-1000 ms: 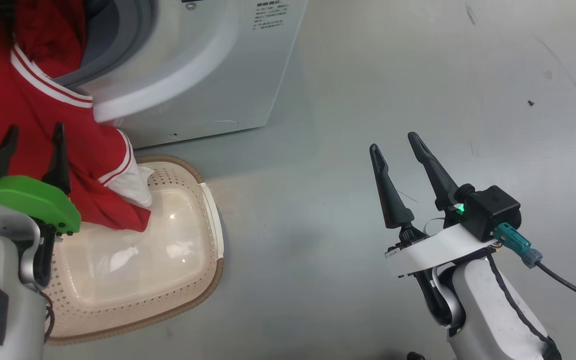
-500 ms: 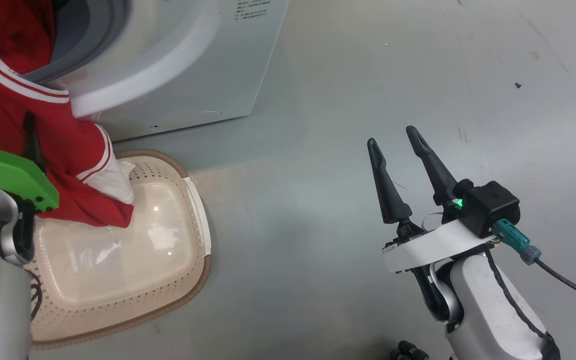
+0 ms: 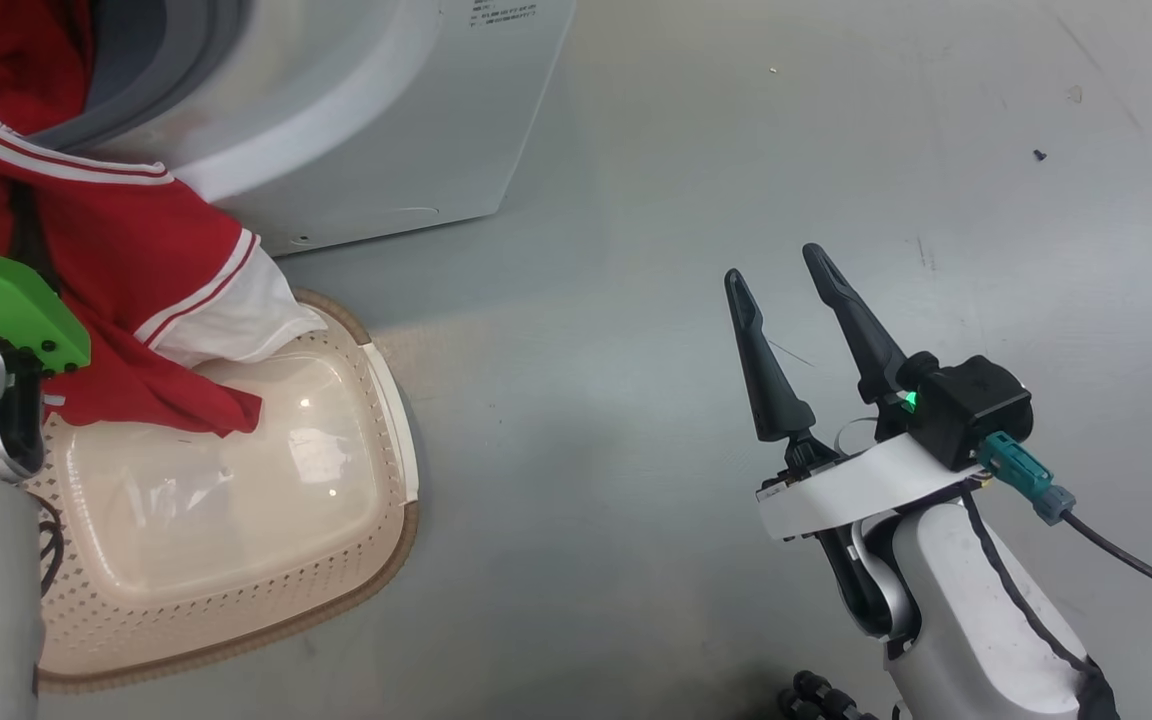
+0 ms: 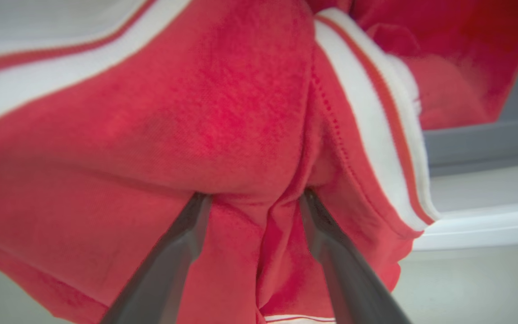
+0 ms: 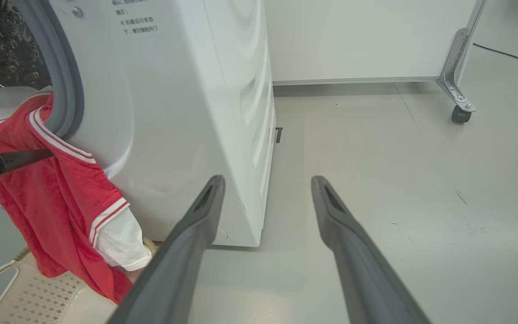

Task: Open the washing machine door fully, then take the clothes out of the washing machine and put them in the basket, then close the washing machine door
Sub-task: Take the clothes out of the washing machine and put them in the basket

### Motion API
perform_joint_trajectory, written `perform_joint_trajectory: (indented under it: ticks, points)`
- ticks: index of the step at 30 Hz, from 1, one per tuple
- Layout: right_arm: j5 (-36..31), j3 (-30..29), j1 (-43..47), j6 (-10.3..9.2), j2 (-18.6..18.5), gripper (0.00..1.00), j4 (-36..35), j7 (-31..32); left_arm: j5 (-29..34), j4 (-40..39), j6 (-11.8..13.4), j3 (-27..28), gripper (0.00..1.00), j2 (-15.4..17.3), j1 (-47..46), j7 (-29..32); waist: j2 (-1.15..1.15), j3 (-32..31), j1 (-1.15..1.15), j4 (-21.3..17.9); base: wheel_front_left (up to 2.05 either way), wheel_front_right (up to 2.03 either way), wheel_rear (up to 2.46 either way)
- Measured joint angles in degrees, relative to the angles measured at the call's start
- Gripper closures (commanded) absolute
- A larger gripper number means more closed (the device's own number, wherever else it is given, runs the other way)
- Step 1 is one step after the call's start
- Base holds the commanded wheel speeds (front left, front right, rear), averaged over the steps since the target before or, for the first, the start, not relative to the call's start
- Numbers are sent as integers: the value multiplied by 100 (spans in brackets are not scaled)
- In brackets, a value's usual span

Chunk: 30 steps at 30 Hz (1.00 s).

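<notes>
Red clothes [image 3: 126, 260] are draped from the washing machine [image 3: 386, 120] mouth into the basket [image 3: 376, 540], set below to catch them. Spread jaws of the left gripper [image 4: 254, 194] are pressed into the fabric, apparently unclenched. The right gripper [image 3: 773, 262] is parked aside, jaws parted.

Red clothes [image 4: 223, 103] with white stripe trim hang close in front. The left gripper [image 4: 254, 194] has its jaws spread, tips pressed into a bulging fold, cloth lying between them. At the right, the washing machine [image 4: 488, 216], white below a grey band [image 4: 488, 139]
</notes>
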Motion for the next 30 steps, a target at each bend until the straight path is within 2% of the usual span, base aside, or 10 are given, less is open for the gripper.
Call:
perform_joint_trajectory:
  ticks: [2, 3, 4, 5, 6, 7, 22, 30]
  points:
    - [0, 1, -45, -4, 0, 0, -2, 0, 0, 42, -3, -5, 0, -2, -27, -3, 0, 13, 0, 4, 0, 0, 0]
    - [0, 2, -56, -7, 0, 0, -5, 0, -1, 58, -8, -9, 10, -2, -38, -4, 0, 19, 0, 6, 0, 0, 0]
    - [0, 4, -59, -7, 0, 0, -5, 0, -2, 81, -13, -14, 44, -5, -56, -20, 0, 25, 0, 9, 0, 0, 0]
    - [0, 8, -60, -8, 0, 0, -5, 0, -11, 105, -20, -14, 44, -12, -71, -24, 0, 30, 0, 12, 0, 0, 0]
    - [0, 10, -60, -18, 0, 0, -5, 0, -26, 137, -41, -14, 90, -19, -90, -45, 0, 35, 0, 15, 0, 0, 0]
    - [0, 13, -61, -52, 0, 0, -5, 0, -32, 172, -44, -14, 100, -26, -112, -54, 0, 40, 0, 20, 0, 0, 0]
    - [-1, -43, -95, -57, -1, 0, 51, 0, -65, 509, -240, -52, 100, -137, -217, -522, 0, -57, 0, 157, 0, 0, 0]
    - [-1, -81, -104, -56, -2, 0, 137, 0, 27, 645, -461, -261, 100, -229, -162, -860, 0, -285, 0, 285, 0, 0, 0]
